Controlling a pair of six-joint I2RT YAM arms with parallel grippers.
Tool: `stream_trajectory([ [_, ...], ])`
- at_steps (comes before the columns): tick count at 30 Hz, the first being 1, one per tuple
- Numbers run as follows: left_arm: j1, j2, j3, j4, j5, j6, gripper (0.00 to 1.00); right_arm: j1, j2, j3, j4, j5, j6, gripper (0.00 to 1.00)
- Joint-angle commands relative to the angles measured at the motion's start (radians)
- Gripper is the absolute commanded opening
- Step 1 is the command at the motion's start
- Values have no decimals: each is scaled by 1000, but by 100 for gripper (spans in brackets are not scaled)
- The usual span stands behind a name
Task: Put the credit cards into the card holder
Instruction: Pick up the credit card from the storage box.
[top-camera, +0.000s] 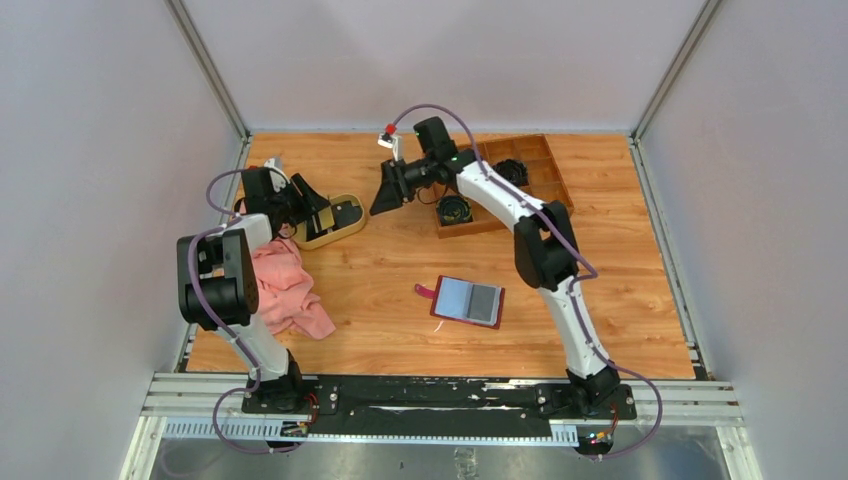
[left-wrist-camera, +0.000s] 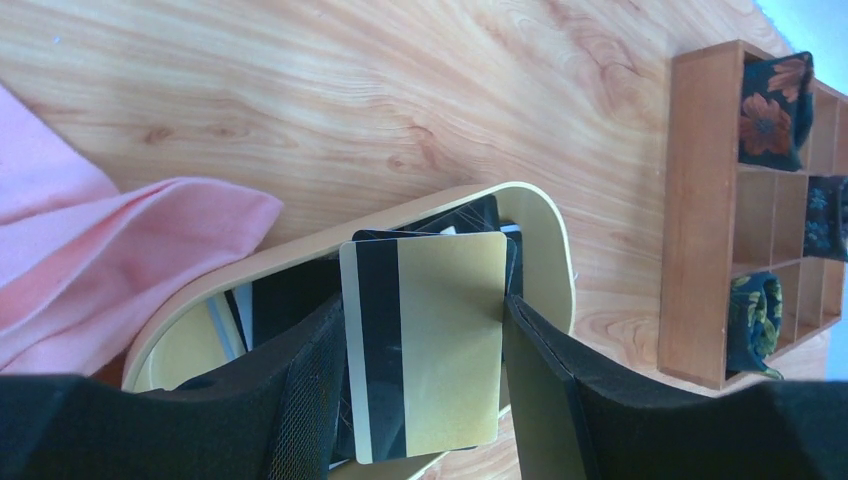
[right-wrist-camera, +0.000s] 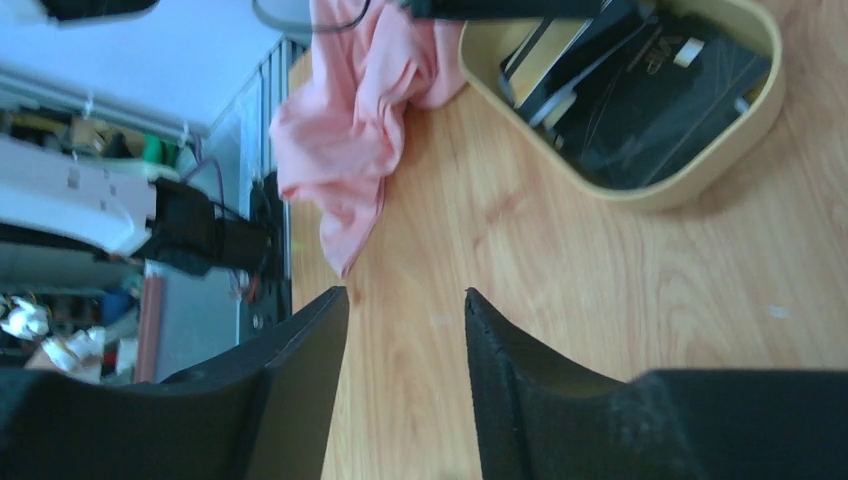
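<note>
My left gripper (left-wrist-camera: 422, 305) is shut on the tan-gold credit card (left-wrist-camera: 450, 340), holding it by its edges just above the oval tan dish (left-wrist-camera: 555, 240). Several dark credit cards (left-wrist-camera: 290, 300) lie in that dish; they also show in the right wrist view (right-wrist-camera: 660, 90). The card holder (top-camera: 468, 301), a dark red wallet, lies open on the table's middle front with its greyish pockets up. My right gripper (top-camera: 383, 200) is open and empty, hovering over bare wood right of the dish (top-camera: 340, 232), its jaws apart (right-wrist-camera: 405, 295). My left gripper is at the dish in the top view (top-camera: 318, 212).
A pink cloth (top-camera: 285, 285) lies at the left by the left arm, touching the dish's near side (left-wrist-camera: 120, 250). A wooden compartment box (top-camera: 540, 160) with dark floral items stands at the back right (left-wrist-camera: 700, 200). White walls close in the table.
</note>
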Motion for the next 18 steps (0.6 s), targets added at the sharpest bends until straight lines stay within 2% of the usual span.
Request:
stream_trajectory([
  [1, 13, 5, -7, 53, 94, 51, 49, 23, 134, 109, 308, 6, 394, 49],
  [7, 16, 37, -17, 67, 154, 69, 49, 56, 236, 160, 538, 33, 583, 49],
  [18, 27, 55, -29, 107, 227, 18, 48, 83, 352, 252, 537, 67, 556, 51],
])
